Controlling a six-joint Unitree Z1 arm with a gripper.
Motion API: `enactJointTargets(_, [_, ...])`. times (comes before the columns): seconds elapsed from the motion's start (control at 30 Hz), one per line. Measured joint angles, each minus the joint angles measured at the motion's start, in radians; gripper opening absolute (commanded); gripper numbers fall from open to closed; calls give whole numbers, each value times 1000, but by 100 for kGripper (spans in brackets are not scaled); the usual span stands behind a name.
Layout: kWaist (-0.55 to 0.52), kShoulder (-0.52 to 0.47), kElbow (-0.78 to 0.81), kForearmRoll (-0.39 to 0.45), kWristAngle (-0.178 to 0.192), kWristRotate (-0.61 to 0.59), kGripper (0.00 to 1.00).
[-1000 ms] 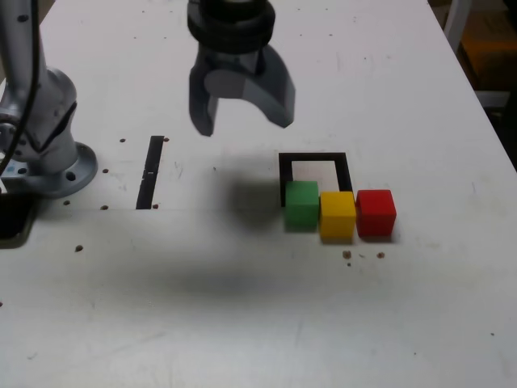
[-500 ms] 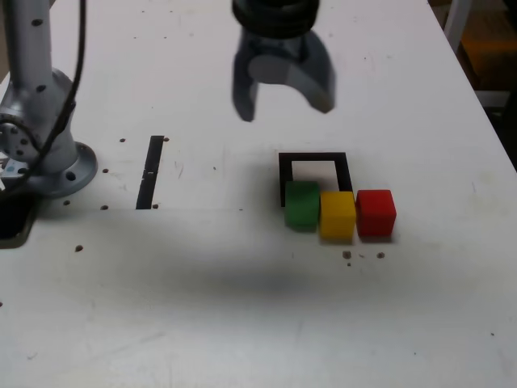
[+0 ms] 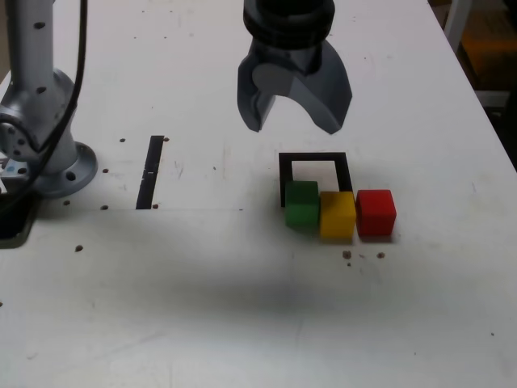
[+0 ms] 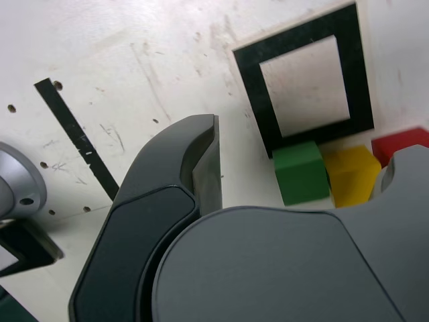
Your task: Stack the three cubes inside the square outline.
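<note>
Fingers (image 3: 295, 123) spread, gripping nothing, hovering at 12 o'clock of the square outline (image 3: 315, 158). Green cube (image 3: 301, 203), yellow cube (image 3: 338, 214), red cube (image 3: 376, 212) — sitting in a touching row on the tabletop (image 3: 202, 307) along the outline's 6 o'clock edge — well below the fingers.

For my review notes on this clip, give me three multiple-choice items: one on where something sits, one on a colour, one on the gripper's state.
1. Where does the green cube sit?
A. On the near edge of the square outline
B. On top of another cube
C. On the straight tape strip

2. Which cube is in the middle of the row?
A. Green
B. Red
C. Yellow

3. The gripper is:
A. Open and empty
B. Shut on a cube
C. Resting on the table

Answers: 1 A, it overlaps the frame's near bar; 2 C, the yellow cube lies between green and the red cube; 3 A, jaws spread above the table, nothing between.
</note>
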Motion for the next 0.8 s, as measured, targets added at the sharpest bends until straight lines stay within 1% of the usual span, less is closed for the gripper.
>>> enactJointTargets(0.1, [-31, 1, -18, 1, 0, 46, 89])
enactJointTargets(0.17, [-59, 4, -41, 2, 7, 85, 89])
enactJointTargets(0.37, [-137, 23, -114, 4, 67, 201, 89])
enactJointTargets(0.5, [-169, 47, -141, -4, 78, 291, 89])
enactJointTargets(0.57, [-187, 71, -173, -9, 78, 372, 89])
enactJointTargets(0.67, [-197, 101, -206, -9, 81, 453, 89])
enactJointTargets(0.77, [-202, 123, -221, -7, 97, 502, 89])
enactJointTargets(0.8, [-204, 135, -236, -3, 107, 531, 89])
